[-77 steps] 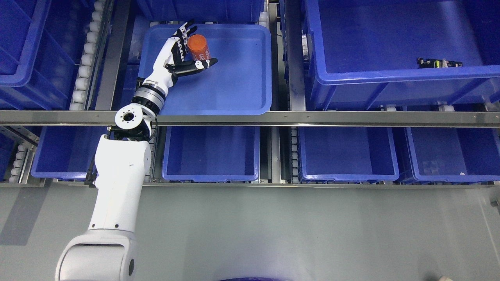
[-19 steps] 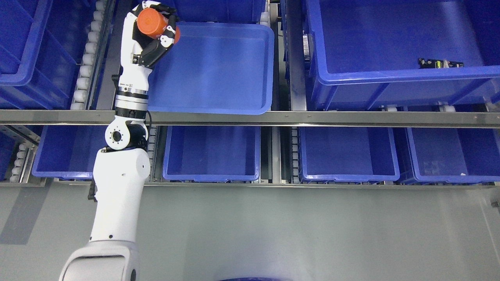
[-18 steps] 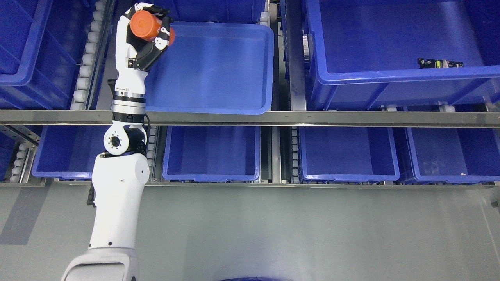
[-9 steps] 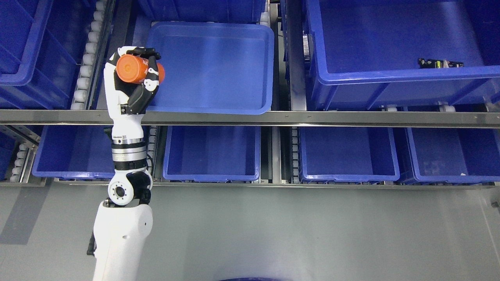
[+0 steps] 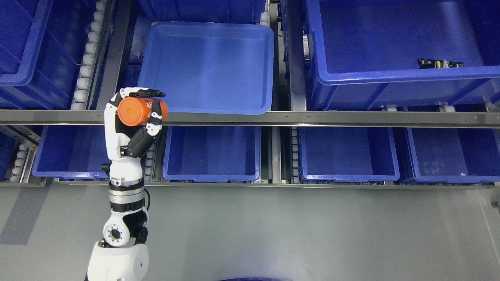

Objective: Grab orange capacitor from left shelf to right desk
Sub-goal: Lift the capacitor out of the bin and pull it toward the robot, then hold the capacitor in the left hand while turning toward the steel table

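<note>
Fingers of left hand curled tight around orange capacitor, cylinder lying sideways in the grip, round end face turned left, white print partly visible on its side. Thumb hooked over the far side. Held clear of the shelf, in front of the metal rail, just near-left of the shallow blue tray on the upper level. White forearm rising from the bottom edge, left of middle, wrist upright. Lower row of blue bins behind the hand. Small dark part lying in the large bin at far right
</note>
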{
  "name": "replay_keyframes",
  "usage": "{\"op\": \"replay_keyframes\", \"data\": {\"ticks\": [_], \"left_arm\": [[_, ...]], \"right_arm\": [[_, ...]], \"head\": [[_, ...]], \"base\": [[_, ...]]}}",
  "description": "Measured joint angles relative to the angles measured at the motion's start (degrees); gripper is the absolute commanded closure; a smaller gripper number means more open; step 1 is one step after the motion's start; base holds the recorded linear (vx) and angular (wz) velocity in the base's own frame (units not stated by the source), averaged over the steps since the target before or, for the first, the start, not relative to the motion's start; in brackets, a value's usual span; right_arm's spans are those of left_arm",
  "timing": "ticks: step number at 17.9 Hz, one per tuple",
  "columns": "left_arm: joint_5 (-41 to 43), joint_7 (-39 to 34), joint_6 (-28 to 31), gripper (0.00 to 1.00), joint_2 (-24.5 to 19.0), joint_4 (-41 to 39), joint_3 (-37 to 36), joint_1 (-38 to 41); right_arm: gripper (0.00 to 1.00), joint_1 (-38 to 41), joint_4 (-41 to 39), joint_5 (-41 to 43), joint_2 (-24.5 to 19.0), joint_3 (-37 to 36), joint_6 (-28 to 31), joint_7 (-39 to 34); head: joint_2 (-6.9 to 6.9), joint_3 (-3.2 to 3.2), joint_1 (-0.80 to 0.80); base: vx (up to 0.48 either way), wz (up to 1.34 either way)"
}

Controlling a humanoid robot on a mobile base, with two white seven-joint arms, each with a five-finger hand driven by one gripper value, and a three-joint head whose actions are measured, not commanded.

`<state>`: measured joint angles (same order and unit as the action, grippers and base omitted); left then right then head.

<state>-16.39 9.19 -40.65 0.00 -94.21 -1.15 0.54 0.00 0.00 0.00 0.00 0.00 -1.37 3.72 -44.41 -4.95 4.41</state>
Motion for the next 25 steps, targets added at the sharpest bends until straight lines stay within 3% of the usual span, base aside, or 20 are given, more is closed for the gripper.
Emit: {"op": "replay_keyframes", "data": {"ticks": [17,25], "left_arm": [[0.0,0.1,-0.7,0.98,0.0,-3.7,0.9,3.5],[0.0,0.1,-0.5,0.98,0.0,-4.2,0.8,3.3]], "right_arm": [[0.0,0.1,0.0,0.0,0.0,0.0,0.0,0.0],[0.0,-0.1,0.0,0.0,0.0,0.0,0.0,0.0]], "head": [[0.0,0.0,0.0],[0.0,0.0,0.0]], "base": [[-0.019,-0.06],[-0.055,-0.52]]}}
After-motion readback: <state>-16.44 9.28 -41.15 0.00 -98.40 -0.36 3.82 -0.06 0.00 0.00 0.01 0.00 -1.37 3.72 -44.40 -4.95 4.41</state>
